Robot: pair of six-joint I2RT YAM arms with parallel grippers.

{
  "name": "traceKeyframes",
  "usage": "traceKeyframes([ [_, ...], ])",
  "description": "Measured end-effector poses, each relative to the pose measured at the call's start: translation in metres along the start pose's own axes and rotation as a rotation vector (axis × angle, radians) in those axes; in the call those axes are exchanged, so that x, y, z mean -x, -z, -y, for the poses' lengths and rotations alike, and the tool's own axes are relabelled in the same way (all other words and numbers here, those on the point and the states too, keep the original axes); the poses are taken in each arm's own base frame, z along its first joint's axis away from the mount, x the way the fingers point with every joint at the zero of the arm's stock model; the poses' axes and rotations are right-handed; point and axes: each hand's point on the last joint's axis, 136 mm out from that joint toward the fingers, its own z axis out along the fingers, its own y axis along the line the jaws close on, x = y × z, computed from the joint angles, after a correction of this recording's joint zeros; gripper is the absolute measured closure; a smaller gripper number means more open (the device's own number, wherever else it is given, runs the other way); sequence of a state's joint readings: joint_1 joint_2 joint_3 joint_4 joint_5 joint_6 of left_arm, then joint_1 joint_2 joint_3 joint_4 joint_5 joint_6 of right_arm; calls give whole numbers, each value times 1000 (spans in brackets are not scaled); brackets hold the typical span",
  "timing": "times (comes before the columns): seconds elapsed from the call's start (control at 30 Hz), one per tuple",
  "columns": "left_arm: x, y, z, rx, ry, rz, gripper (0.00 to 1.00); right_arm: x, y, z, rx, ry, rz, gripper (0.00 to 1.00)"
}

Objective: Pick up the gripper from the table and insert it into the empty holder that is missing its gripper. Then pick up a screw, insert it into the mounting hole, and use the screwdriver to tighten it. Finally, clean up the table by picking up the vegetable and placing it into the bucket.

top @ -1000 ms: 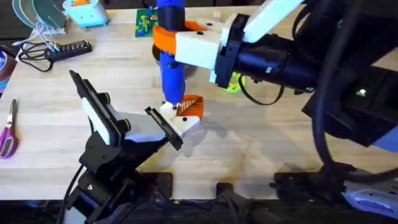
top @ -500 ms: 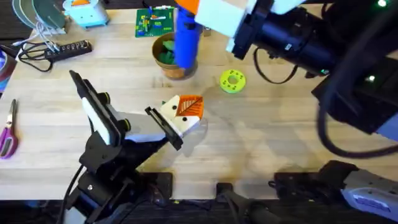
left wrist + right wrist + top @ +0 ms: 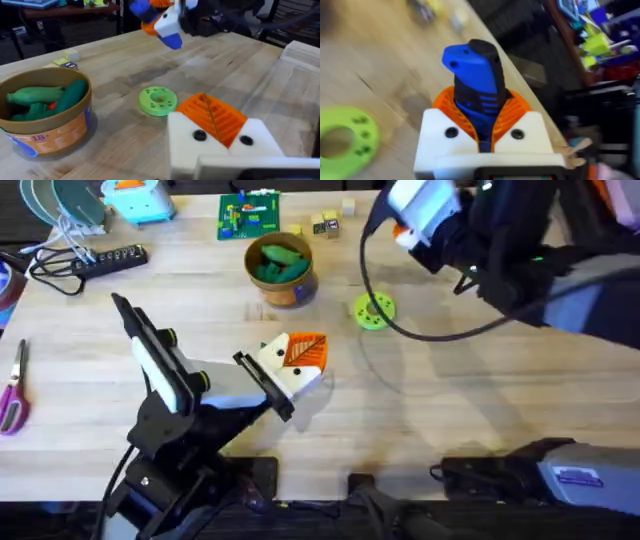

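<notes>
My left gripper (image 3: 290, 365) (image 3: 212, 120) is held above the table, shut. Its own white fingers and orange pads are closed together. Raised at the back right, my right gripper (image 3: 420, 215) (image 3: 482, 127) (image 3: 161, 19) is shut on the blue screwdriver (image 3: 472, 70) (image 3: 173, 41). The orange-brown bucket (image 3: 282, 288) (image 3: 50, 135) stands behind my left gripper with green toy vegetables (image 3: 278, 262) (image 3: 45, 95) inside. I cannot tell which one is the task's vegetable.
A lime-green disc (image 3: 373, 310) (image 3: 157, 101) lies right of the bucket. Along the back are a green circuit board (image 3: 250, 215), small blocks (image 3: 325, 222) and a power strip (image 3: 105, 258). Scissors (image 3: 12, 390) lie at the left edge. Bare wood spreads across the right half.
The right arm moved the screwdriver away from the left gripper and swung it down to the back right, uncovering the bucket. The left arm has not moved.
</notes>
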State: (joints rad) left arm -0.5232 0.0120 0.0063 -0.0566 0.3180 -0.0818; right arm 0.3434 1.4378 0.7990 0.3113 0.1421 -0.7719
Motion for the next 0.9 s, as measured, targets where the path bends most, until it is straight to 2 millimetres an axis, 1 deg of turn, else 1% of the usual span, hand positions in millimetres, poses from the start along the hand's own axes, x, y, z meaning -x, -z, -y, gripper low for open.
traceKeyframes([
  [0.07,0,0,0,0,0,0,991,-27,-15,-8,0,139,-102,923],
  [0.17,0,0,0,0,0,0,991,-65,-33,-27,41,331,-236,924],
  [0.3,0,0,0,0,0,0,991,-103,-47,-54,122,476,-343,925],
  [0.37,0,0,0,0,0,0,991,-115,-49,-62,152,519,-374,926],
  [0.53,0,0,0,0,0,0,991,-114,-49,-61,140,508,-379,922],
  [0.57,0,0,0,0,0,0,991,-114,-49,-61,136,493,-382,849],
  [0.67,0,0,0,0,0,0,991,-110,-50,-57,111,462,-378,403],
  [0.73,0,0,0,0,0,0,991,-103,-51,-49,78,450,-371,109],
  [0.77,0,0,0,0,0,0,991,-100,-51,-44,64,447,-370,35],
  [0.8,0,0,0,0,0,0,991,-100,-51,-43,60,441,-370,14],
  [0.9,0,0,0,0,0,0,991,-102,-50,-42,52,418,-380,8],
])
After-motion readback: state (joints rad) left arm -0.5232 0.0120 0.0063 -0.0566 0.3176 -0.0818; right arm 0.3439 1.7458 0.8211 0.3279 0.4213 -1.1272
